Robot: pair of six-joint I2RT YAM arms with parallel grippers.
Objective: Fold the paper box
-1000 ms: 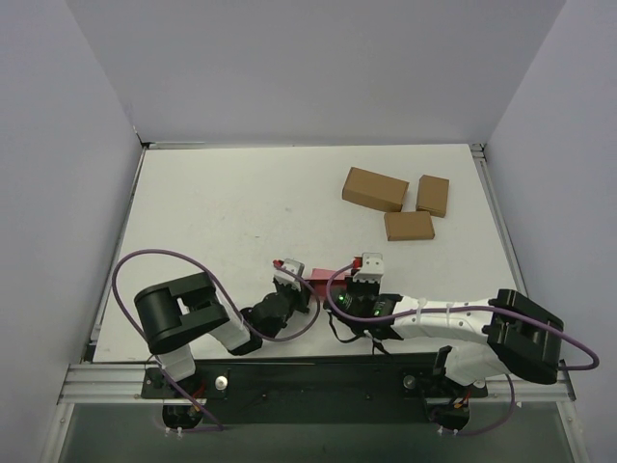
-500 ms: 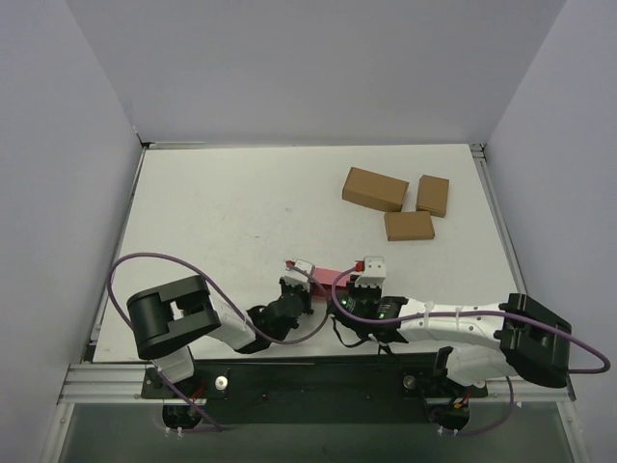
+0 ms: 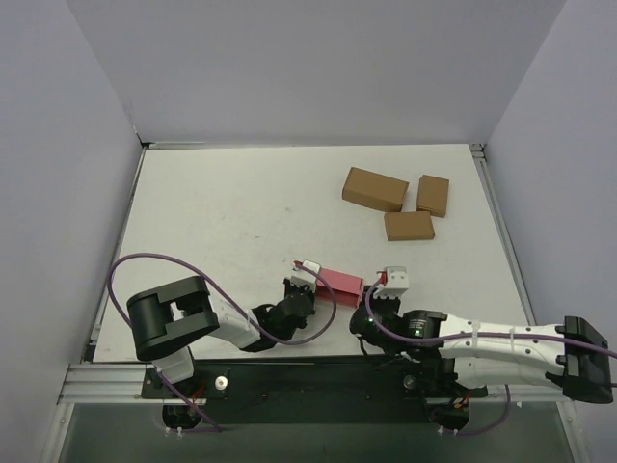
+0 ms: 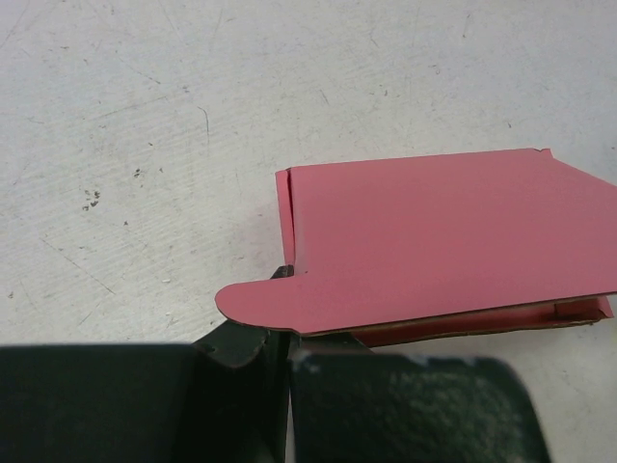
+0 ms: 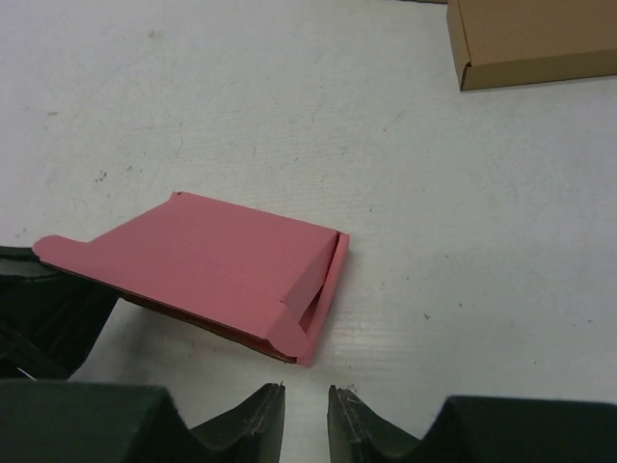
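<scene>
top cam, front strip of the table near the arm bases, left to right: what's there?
left gripper → paper box, its left end pinched in that gripper → right gripper, just off the box's right end.

Top view: fixed high over the near edge of the tabletop (image 3: 212,212), looking down and forward across all of it, far off. Left wrist view: right behind the left pincer (image 4: 287,323), very close, angled down onto the paper box (image 4: 443,231). Right wrist view: low behind the right pincer (image 5: 306,400), close, facing forward across the tabletop. All three share the paper box; top and right wrist share one brown box (image 5: 530,39).
</scene>
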